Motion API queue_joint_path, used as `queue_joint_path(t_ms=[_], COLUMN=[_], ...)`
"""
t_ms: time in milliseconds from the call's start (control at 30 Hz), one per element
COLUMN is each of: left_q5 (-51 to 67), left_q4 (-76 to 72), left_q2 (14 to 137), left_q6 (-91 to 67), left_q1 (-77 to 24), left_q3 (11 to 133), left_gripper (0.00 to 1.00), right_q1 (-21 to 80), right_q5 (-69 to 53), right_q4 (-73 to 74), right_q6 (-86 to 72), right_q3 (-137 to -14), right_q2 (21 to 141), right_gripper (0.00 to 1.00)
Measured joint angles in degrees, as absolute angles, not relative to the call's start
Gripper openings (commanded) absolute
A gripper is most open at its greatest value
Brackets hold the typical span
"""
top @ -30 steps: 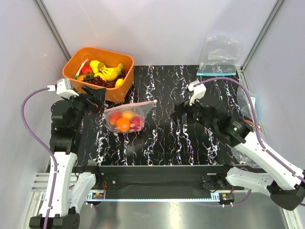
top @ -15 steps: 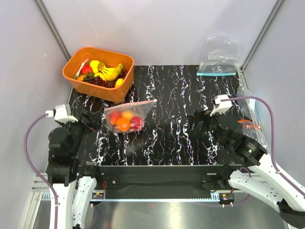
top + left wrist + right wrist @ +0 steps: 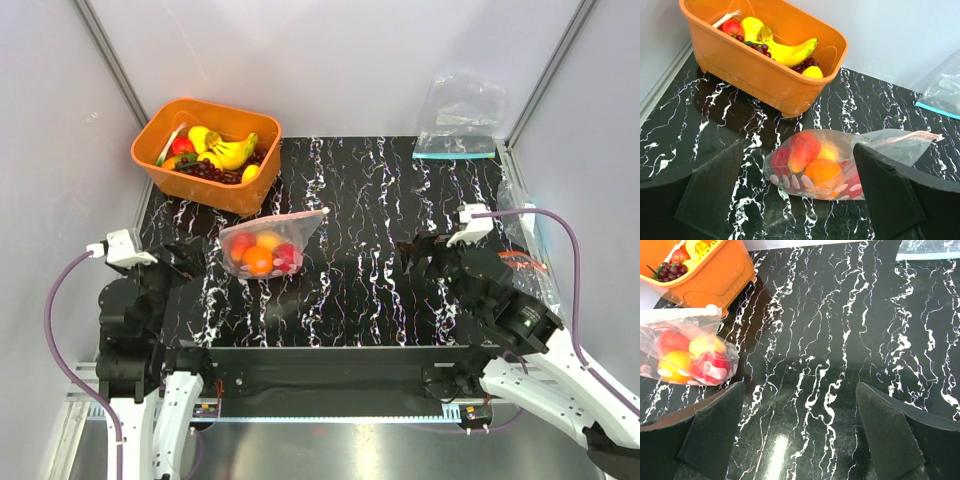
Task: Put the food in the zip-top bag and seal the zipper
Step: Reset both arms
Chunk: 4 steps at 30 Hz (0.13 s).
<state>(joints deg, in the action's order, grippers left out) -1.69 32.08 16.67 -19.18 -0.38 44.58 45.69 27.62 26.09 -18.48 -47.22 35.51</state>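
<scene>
1. Black marbled surface (image 3: 370,230) w/ white veins, and there's the zip-top bag (image 3: 268,243) lying on its left-centre part. It sits just on the near side of the orange tub (image 3: 235,195), and the left wrist view shows a thin gap between them.
2. We see the food (image 3: 258,261) inside the bag: an orange one nearest us, red ones around it and a yellow-pink peach behind. All of it is bunched at the end away from the mouth.
3. The zipper (image 3: 290,217), a pale pink strip, runs along the bag's far edge and ends in a tip pointing right. It looks flat and pressed together, but we can't tell if it's sealed end to end.
4. Over on the left side, the left jaws stand wide apart w/ nothing between them. The left fingers (image 3: 710,190) frame the bag from well away, no contact.
5. On the right side, the right jaws are wide apart too, and empty. The right fingers (image 3: 710,432) hang over the bare surface, well apart from the bag.
6. In the tub we spot a banana bunch (image 3: 232,152), dark grapes (image 3: 205,172) and a red piece (image 3: 183,145).
7. Far right corner: a second clear bag (image 3: 458,110) w/ a teal strip (image 3: 455,154), at the surface's far edge.
</scene>
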Motion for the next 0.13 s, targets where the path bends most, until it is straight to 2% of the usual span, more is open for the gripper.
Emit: queue_joint_path(t_ms=[133], left_q5=[-1.5], left_q4=[32.1], left_q2=[15.7], left_q6=[-18.9], left_q1=[-0.4], left_q3=[44.4], left_gripper=[0.99], right_q1=[45.7], right_q5=[27.9], right_q4=[26.0], right_q6=[-18.7], right_q3=[-47.2], right_q2=[35.4], right_gripper=[1.00])
